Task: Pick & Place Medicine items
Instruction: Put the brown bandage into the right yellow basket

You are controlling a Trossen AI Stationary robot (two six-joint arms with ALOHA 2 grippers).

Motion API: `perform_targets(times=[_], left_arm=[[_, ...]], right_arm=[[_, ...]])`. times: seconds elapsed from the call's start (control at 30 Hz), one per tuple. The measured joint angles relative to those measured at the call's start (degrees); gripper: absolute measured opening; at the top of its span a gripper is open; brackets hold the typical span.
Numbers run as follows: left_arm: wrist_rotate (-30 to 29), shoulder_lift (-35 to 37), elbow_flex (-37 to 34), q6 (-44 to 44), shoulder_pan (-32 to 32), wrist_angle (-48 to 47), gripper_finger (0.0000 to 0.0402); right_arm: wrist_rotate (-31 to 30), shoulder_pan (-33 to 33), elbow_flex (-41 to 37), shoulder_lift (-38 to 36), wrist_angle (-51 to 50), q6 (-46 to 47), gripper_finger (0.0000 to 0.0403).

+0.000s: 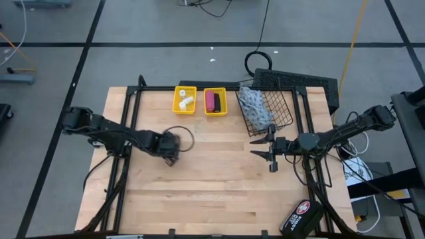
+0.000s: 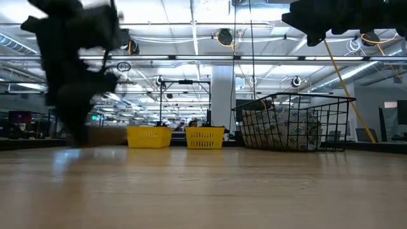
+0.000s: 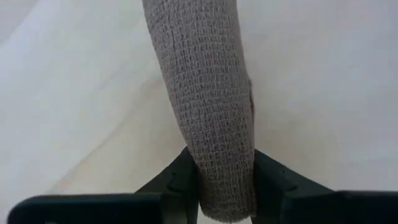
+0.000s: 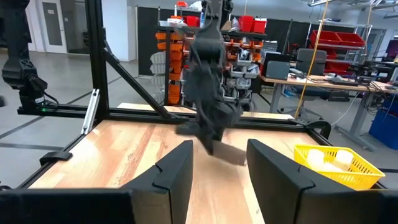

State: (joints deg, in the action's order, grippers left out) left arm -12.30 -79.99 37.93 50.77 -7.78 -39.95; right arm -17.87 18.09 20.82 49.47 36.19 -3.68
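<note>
My left gripper [image 1: 170, 147] is over the table's left middle, shut on a brown, gauze-textured roll [image 3: 208, 87]. My right gripper [image 1: 257, 148] hovers open over the right middle, pointing toward the left arm; nothing is between its fingers [image 4: 221, 152]. Along the far edge stand a yellow bin [image 1: 184, 99] holding white bottles and a second yellow bin [image 1: 214, 101] holding the magenta tube. To their right, the blue-white pouch [image 1: 255, 105] lies in a wire basket [image 1: 282, 113]. In the low view the left arm [image 2: 76, 76] is blurred. My left gripper pinches the brown roll between its two fingers [image 3: 180, 177] at one end of it [image 3: 227, 186]. The fingers lie along the roll, which sticks out well past their tips. I cannot tell whether the roll touches the table.
A black case with a red-white cross [image 1: 302, 216] lies at the near right corner. A black frame [image 1: 133, 119] runs along the table's left, far and right sides. Bare wood [image 1: 219, 179] spans the middle and near part.
</note>
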Motion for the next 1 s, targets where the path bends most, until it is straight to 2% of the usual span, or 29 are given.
perform_targets(times=[0.13, 0.33, 0.47, 0.57, 0.73, 1.0], left_arm=[[2.42, 0.05, 3.68, -8.82, -2.79, 10.56, 0.01], [3.97, 0.18, 6.8, -26.27, -7.26, 33.34, 0.0099], [5.63, 0.17, 6.93, -31.8, -8.17, 43.05, 0.0099], [7.62, 0.11, 6.97, -33.01, -8.13, 44.65, 0.0099], [7.78, -1.56, 6.95, -32.28, -8.37, 44.44, 0.0099], [7.62, -6.59, 6.95, -32.33, -9.09, 44.71, 0.0099]], right_arm=[[0.0, 0.0, 0.0, 1.43, 0.05, 0.44, 0.0139], [0.04, 0.02, -0.02, 6.56, 1.56, 3.52, 0.0139], [0.04, 0.02, -0.02, 12.96, 7.04, 6.0, 0.0139], [0.04, 0.02, -0.02, 18.51, 14.4, 5.93, 0.0139], [0.02, 0.02, 0.88, 27.32, 26.01, 4.28, 0.0139], [0.13, -0.91, 10.91, 36.74, 22.89, 5.92, 0.0153]])
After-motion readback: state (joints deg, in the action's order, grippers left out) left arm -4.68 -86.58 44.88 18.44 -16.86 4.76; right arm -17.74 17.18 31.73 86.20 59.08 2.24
